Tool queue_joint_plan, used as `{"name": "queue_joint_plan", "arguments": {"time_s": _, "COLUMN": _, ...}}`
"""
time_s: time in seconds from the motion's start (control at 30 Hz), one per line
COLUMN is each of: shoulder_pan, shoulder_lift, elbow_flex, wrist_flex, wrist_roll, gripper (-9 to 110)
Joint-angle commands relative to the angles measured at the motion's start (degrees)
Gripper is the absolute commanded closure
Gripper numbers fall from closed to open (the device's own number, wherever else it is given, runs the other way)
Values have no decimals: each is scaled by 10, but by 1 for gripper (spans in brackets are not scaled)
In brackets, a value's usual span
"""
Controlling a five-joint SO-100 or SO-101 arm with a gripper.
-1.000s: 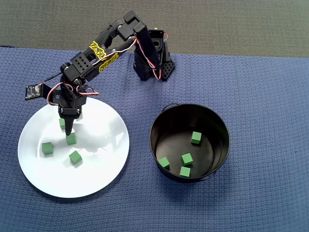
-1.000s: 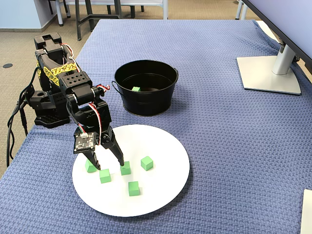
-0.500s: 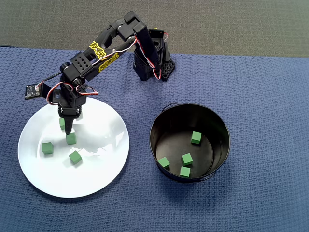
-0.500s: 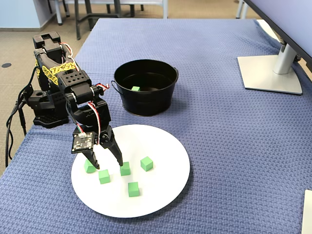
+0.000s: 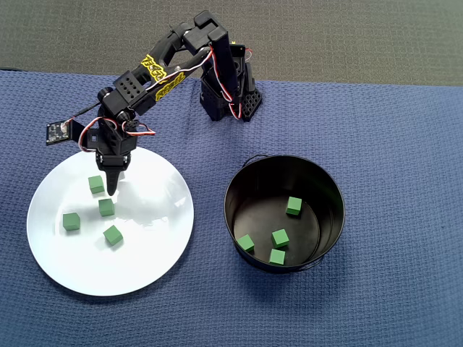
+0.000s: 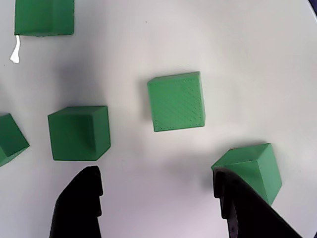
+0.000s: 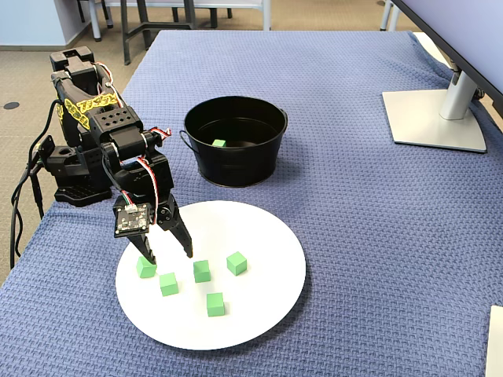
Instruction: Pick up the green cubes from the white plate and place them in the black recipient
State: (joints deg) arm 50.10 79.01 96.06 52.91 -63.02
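Tool [image 7: 167, 255] spread wide and empty, poised low over the white plate [image 7: 267, 306] among the loose green cubes. Five cubes on the plate in the fixed view; four already in the black tin [image 5: 329, 189] in the overhead view. Nearest target likely the middle cube [image 6: 177, 101], just ahead of the fingers [image 6: 79, 203] in the wrist view. Best to advance slightly, centre the cube between both fingers, avoid nudging the neighbour cube [image 6: 250, 168] beside the right finger, then descend and close squarely on flat faces.

Five green cubes [image 5: 106, 207] on white plate [image 5: 145, 267], four in black recipient [image 5: 329, 189], fingers [image 5: 112, 182] above plate.
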Motion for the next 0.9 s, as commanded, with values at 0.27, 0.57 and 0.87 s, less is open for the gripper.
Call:
{"name": "queue_joint_plan", "arguments": {"time_s": 0.27, "shoulder_pan": 13, "shoulder_lift": 8, "elbow_flex": 11, "wrist_flex": -42, "wrist_roll": -85, "gripper": 82}}
{"name": "queue_joint_plan", "arguments": {"time_s": 0.57, "shoulder_pan": 24, "shoulder_lift": -11, "elbow_flex": 14, "wrist_flex": -56, "wrist_roll": -117, "gripper": 82}}
{"name": "queue_joint_plan", "arguments": {"time_s": 0.87, "shoulder_pan": 30, "shoulder_lift": -22, "elbow_flex": 12, "wrist_flex": -78, "wrist_roll": -115, "gripper": 84}}
